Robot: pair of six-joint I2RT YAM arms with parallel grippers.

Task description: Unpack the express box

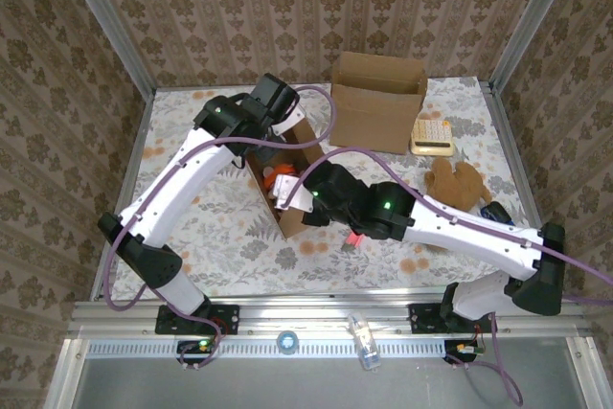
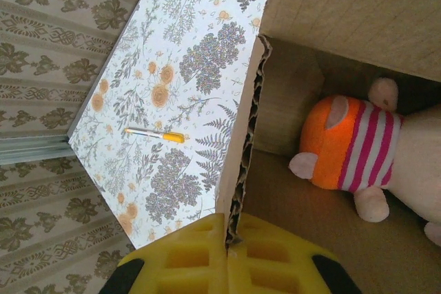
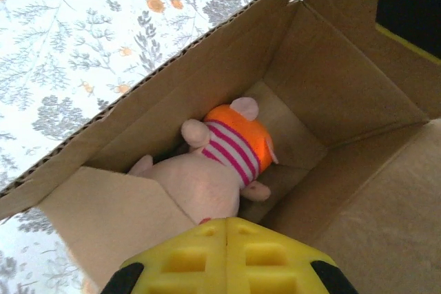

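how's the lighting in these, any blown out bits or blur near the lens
top external: even light, sharp, soft shadows on the tablecloth. left wrist: tablecloth bright, box interior shaded, left claw soft near the lens. right wrist: tablecloth washed out at upper left, plush toy clear in the dim box, right claw soft.

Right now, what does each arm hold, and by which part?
Left fingers pinch the box by a wall's edge. Right fingers are shut over the plush, gripping nothing visible.
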